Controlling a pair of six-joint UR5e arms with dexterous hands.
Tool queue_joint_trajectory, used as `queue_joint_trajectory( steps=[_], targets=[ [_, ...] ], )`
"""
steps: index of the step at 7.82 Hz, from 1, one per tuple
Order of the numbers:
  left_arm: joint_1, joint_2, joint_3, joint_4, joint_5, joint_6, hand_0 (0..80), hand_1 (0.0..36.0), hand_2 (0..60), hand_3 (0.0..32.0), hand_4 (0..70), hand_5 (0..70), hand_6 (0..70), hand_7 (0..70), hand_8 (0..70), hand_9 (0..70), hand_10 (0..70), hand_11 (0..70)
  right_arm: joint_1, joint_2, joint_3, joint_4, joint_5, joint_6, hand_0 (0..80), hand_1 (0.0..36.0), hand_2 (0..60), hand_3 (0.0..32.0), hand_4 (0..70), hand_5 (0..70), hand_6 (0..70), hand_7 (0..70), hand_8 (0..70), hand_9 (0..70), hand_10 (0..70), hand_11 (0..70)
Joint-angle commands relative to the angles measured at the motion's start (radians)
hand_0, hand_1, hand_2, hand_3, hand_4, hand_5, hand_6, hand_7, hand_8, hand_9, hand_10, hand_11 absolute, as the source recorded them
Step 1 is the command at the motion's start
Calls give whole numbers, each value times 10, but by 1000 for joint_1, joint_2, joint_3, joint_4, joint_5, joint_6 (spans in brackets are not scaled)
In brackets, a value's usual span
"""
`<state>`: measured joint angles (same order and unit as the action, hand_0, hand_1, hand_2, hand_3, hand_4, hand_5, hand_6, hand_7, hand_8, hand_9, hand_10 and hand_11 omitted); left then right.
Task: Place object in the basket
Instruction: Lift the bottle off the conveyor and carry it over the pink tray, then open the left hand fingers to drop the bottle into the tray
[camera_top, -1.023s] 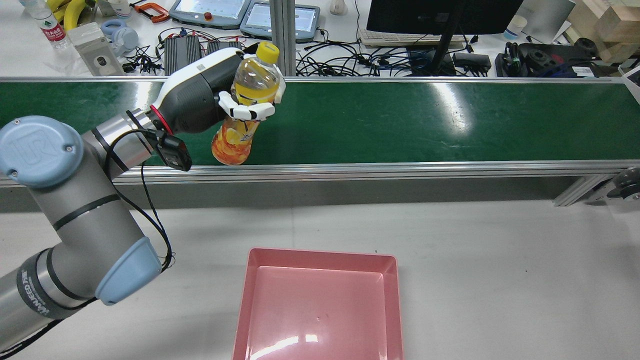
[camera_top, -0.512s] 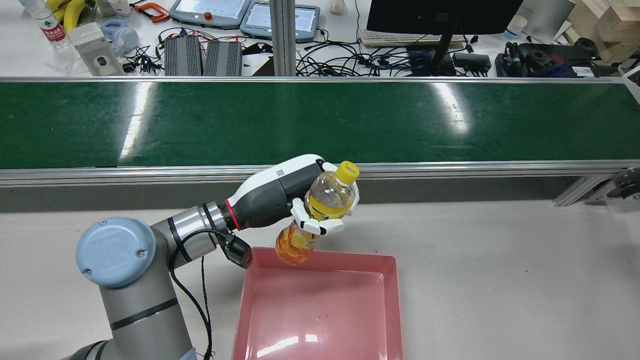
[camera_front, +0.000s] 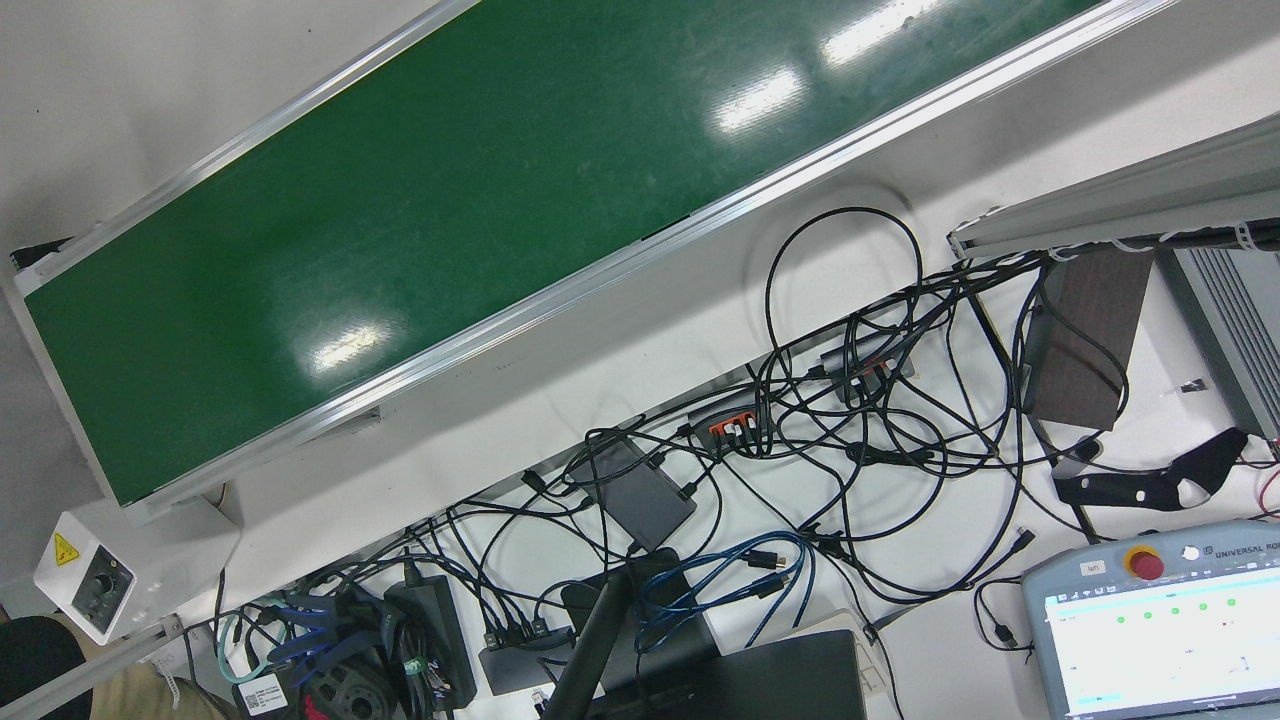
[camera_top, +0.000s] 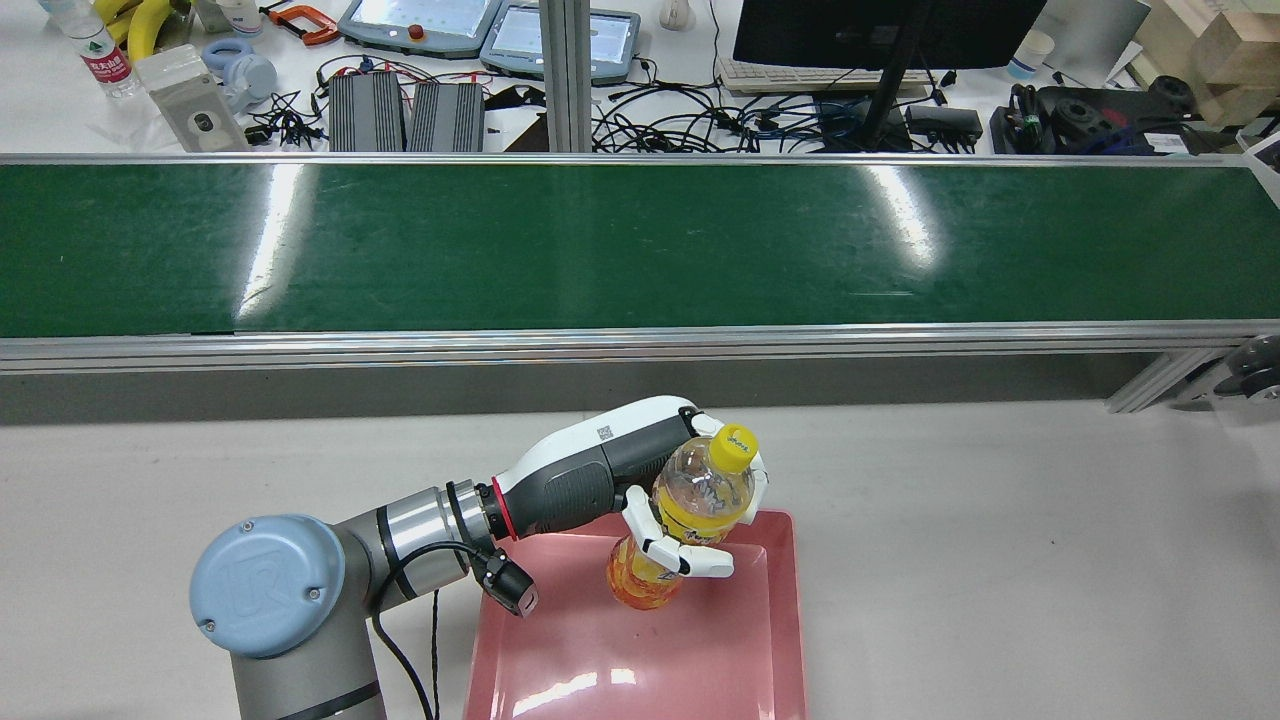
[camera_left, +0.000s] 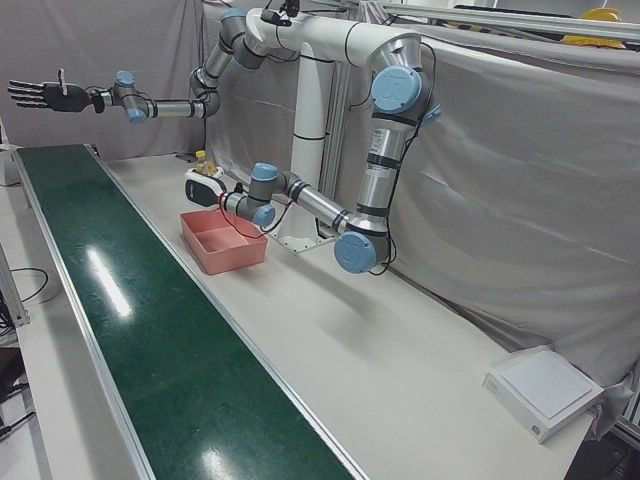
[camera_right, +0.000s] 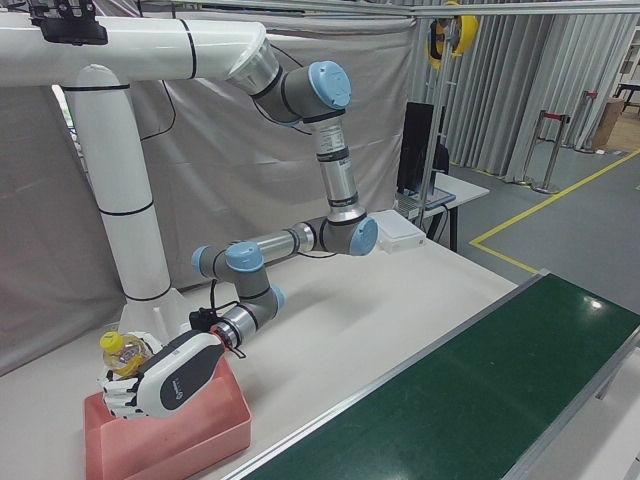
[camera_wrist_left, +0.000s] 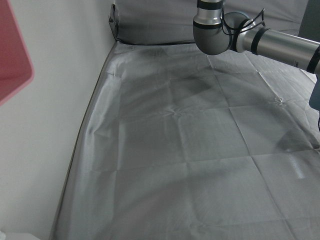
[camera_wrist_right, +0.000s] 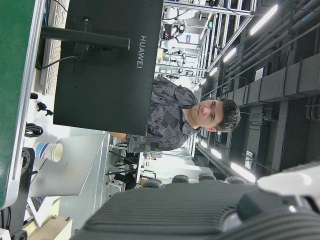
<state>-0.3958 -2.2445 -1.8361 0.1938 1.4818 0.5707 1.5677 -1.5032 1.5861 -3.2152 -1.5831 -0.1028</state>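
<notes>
My left hand (camera_top: 600, 466) is shut on an orange-drink bottle with a yellow cap (camera_top: 700, 495). It holds the bottle tilted, cap up, just above the far part of the pink basket (camera_top: 783, 620). The bottle's base hangs over the basket's inside; I cannot tell if it touches the floor. The same hand (camera_right: 168, 382) and bottle (camera_right: 113, 346) show in the right-front view above the basket (camera_right: 200, 432). The left-front view shows the hand (camera_left: 203, 184) by the basket (camera_left: 228, 250). My right hand (camera_left: 40, 95) is raised high at the far left, fingers spread, empty.
The green conveyor belt (camera_top: 640, 240) runs across beyond the basket, with nothing on it; it also shows in the front view (camera_front: 450, 200). Monitors, cables and tablets lie past the belt. The basket stands on the white table (camera_top: 1000, 560).
My left hand carried the bottle from above the conveyor back toward me and to the right, then lowered it over the basket's far part. Its grip on the bottle is unchanged.
</notes>
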Motion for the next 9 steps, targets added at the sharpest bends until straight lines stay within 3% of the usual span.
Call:
queue_joint_trajectory(
  steps=[1,3,9],
  targets=[
    [2,65,3,-95,3,1,467,21,0,0,156,124,0,59,93,136,75,113,0,0,0,0,0,0,0,0,0,0,0,0,0,0,0,0,0,0],
    [-1,74,1,-116,3,-5,457,0,0,0,106,53,0,23,58,86,32,47,0,0,0,0,0,0,0,0,0,0,0,0,0,0,0,0,0,0],
    [-6,74,-2,-114,5,-15,461,0,0,0,119,64,0,10,56,71,31,47,0,0,0,0,0,0,0,0,0,0,0,0,0,0,0,0,0,0]
  ],
)
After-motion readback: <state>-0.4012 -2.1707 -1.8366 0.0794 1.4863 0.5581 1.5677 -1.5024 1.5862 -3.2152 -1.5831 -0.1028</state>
